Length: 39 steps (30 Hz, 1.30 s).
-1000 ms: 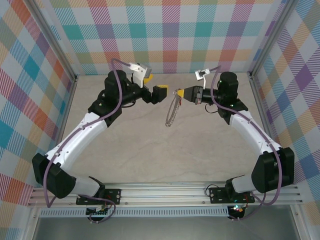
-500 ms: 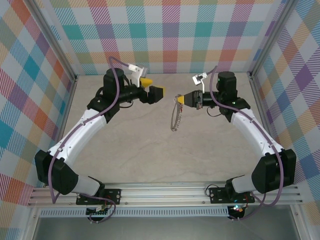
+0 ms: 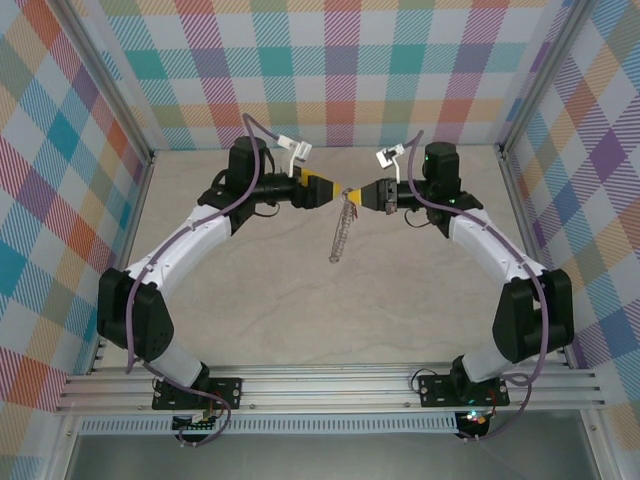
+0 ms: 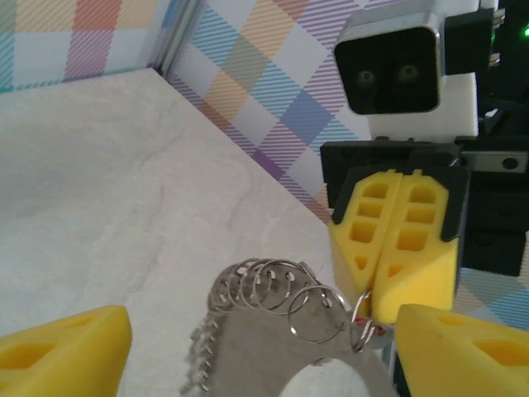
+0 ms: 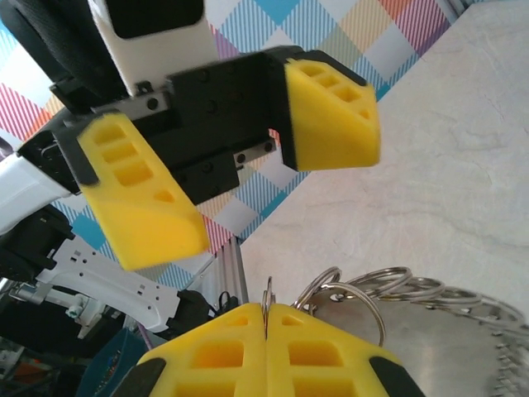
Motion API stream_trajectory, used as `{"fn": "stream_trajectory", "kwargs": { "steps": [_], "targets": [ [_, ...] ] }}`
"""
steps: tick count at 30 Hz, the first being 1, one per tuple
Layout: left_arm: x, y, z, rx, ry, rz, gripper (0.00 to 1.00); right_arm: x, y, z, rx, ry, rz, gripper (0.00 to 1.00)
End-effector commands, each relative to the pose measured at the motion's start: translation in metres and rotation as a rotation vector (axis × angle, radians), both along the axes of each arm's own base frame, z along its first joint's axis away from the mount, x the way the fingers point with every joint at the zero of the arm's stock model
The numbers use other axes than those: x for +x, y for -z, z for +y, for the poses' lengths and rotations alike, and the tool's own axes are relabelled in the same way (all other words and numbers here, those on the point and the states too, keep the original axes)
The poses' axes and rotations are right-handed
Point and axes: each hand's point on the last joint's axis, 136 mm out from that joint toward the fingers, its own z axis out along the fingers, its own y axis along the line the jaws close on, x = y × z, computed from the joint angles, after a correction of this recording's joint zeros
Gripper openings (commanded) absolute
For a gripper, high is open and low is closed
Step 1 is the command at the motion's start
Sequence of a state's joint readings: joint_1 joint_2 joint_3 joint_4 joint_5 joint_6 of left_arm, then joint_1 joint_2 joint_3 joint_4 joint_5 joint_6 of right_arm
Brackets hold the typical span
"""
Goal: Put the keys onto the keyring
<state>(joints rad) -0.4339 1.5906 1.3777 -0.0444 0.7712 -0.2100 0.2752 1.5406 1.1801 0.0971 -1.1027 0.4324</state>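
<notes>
The keyring [image 3: 342, 232] is a large silver hoop strung with small metal loops, hanging over the table from my right gripper [image 3: 363, 193]. In the right wrist view my right gripper [image 5: 266, 309] is shut on one small loop at the top of the keyring [image 5: 450, 335]. A sliver of red, apparently the keys' red head [image 4: 374, 328], shows just under those shut fingers [image 4: 397, 248]. My left gripper [image 3: 328, 190] faces the right one tip to tip. Its fingers [image 4: 70, 351] stand open on either side of the keyring [image 4: 273, 331], touching nothing.
Checkered walls close in the beige table [image 3: 300, 300] at the back and on both sides. An aluminium rail [image 3: 330, 385] with the arm bases runs along the near edge. Both arms arch inward and meet near the back centre.
My left gripper has swung right to meet the right gripper, and its jaws have narrowed somewhat. The right gripper has shifted slightly down with the keyring still hanging from it.
</notes>
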Motion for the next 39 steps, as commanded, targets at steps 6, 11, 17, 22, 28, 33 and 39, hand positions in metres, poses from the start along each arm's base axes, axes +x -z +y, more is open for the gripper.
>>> {"fn": "stream_trajectory", "kwargs": {
  "steps": [6, 11, 17, 22, 28, 33, 39],
  "targets": [
    [0.003, -0.005, 0.000, -0.057, 0.039, -0.025, 0.68, 0.016, 0.022, 0.008, 0.062, -0.053, -0.070, 0.00],
    [0.011, 0.011, 0.002, -0.050, 0.020, -0.007, 0.60, 0.020, 0.035, 0.011, 0.064, -0.092, -0.069, 0.00],
    [0.023, 0.034, 0.001, -0.075, -0.001, 0.041, 0.51, 0.024, 0.049, 0.014, 0.070, -0.136, -0.070, 0.00],
    [0.027, 0.053, -0.001, -0.073, 0.014, 0.082, 0.50, 0.032, 0.070, 0.018, 0.076, -0.169, -0.027, 0.00],
    [0.030, 0.070, 0.002, -0.064, 0.006, 0.115, 0.50, 0.040, 0.096, 0.020, 0.081, -0.165, 0.012, 0.00],
    [0.029, 0.084, 0.004, -0.059, 0.019, 0.146, 0.50, 0.042, 0.099, 0.021, 0.086, -0.173, 0.009, 0.00],
    [0.025, 0.093, 0.004, -0.076, 0.062, 0.178, 0.46, 0.042, 0.102, 0.021, 0.084, -0.168, 0.014, 0.00]
  ]
}}
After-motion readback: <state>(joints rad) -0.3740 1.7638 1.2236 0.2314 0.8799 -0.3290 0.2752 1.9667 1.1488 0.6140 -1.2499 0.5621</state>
